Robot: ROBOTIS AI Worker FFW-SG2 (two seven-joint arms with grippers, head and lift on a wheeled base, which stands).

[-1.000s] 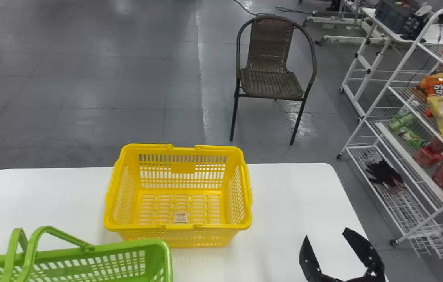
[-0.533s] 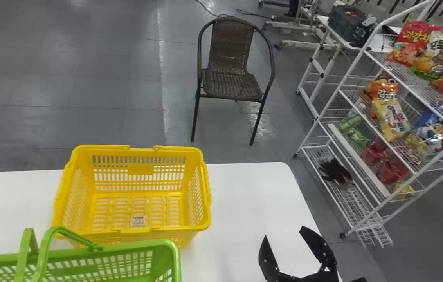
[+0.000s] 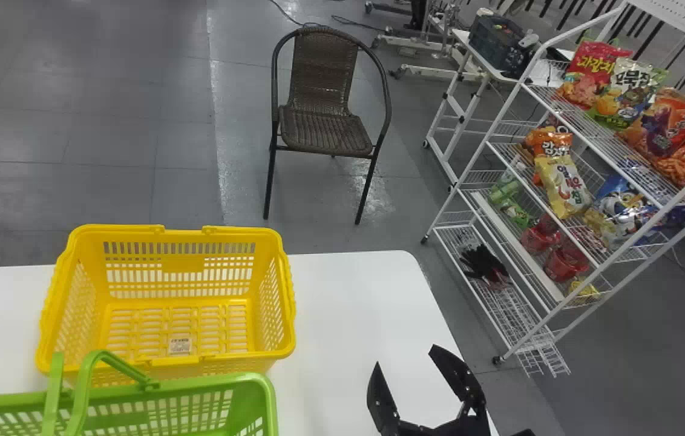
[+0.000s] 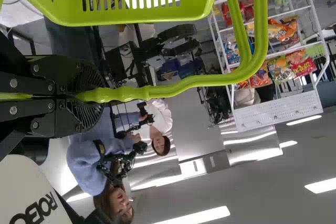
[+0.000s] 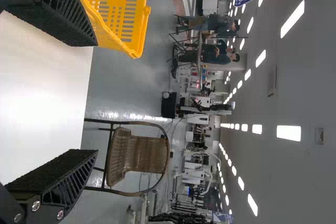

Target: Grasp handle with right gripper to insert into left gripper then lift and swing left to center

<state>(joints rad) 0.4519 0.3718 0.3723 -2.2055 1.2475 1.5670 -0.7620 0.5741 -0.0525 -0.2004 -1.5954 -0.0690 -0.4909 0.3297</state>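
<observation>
Handle [image 4: 173,88] clamped in left tool [image 4: 79,96]; insertion done, lift seemingly made | left: likely the swing to center | green basket [image 3: 197,384] nearside of yellow basket [image 3: 286,303] | right tool [image 3: 405,355] spread apart, right of yellow basket | glossy tubular plastic, knobbly grip, slotted walls; ridged black fingers [image 5: 63,14]

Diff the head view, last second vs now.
Yellow basket, table, chair, rack and right claw all shifted left in view. Green basket barely shifted, so it's further right relative to the yellow one; its handle now overlaps the yellow basket's near left corner in view. No grab or release seen. Right claw stays open, empty, over the table's right part.
</observation>
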